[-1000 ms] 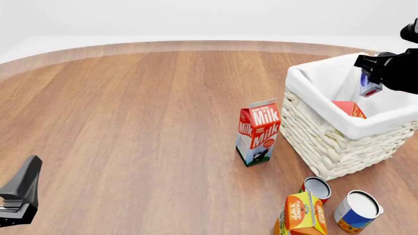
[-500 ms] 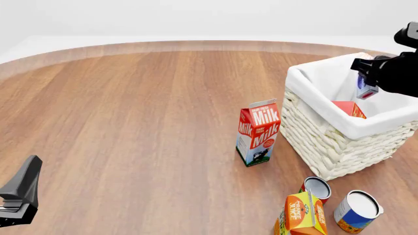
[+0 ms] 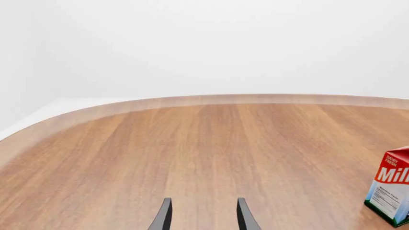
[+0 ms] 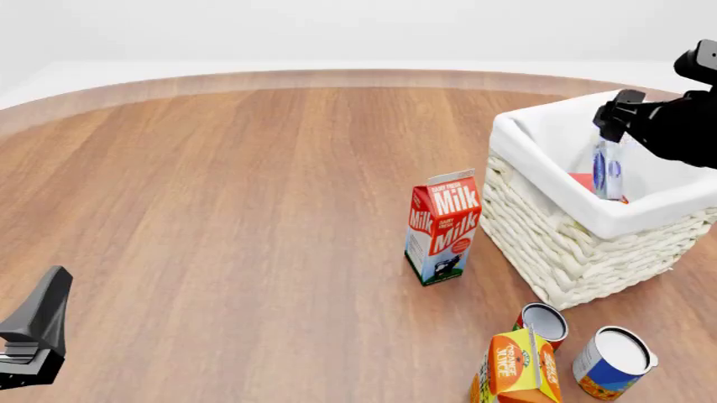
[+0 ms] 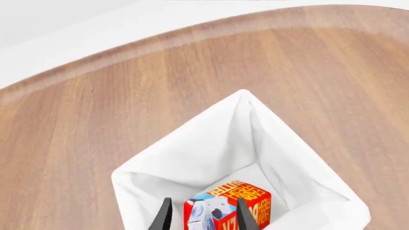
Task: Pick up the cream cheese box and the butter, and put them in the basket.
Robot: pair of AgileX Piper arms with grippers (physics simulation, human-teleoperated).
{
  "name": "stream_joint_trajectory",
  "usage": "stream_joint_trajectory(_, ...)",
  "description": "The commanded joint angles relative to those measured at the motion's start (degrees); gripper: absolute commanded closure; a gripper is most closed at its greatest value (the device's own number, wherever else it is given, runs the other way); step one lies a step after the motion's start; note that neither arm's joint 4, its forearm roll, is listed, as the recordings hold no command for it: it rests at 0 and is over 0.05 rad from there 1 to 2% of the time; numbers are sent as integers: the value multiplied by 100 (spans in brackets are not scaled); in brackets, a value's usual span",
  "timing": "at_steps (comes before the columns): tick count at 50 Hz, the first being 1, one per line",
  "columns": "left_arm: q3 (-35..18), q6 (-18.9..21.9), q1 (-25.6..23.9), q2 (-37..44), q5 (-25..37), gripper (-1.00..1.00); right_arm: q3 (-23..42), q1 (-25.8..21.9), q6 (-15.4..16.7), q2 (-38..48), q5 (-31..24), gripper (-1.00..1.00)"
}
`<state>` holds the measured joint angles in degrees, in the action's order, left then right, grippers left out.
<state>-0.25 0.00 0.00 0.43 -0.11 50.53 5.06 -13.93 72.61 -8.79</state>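
Now right end effector [image 4: 614, 128] open over basket [image 4: 560, 243]; cream cheese box [image 4: 606, 170] inside against butter [image 5: 246, 201]; milk carton [image 4: 444, 227] beside basket.

Cream cheese box [image 4: 609, 170], butter [image 5: 246, 203] inside basket [image 4: 560, 243]

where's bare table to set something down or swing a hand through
Bare wood runs from the left gripper across to the milk carton, and behind it to the far edge. Crowded: the right side, where the carton stands near the basket, and the near right corner holding the juice carton and two cans.
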Motion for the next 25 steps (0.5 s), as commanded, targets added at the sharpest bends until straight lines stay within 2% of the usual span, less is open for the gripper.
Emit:
stream_joint_trajectory(1,0,0,0,0,0,-100,-25,-11,-30,-17,28,-100)
stream_joint_trajectory(25,0,0,0,0,0,-100,31,-75,-49,-118,-67,-100)
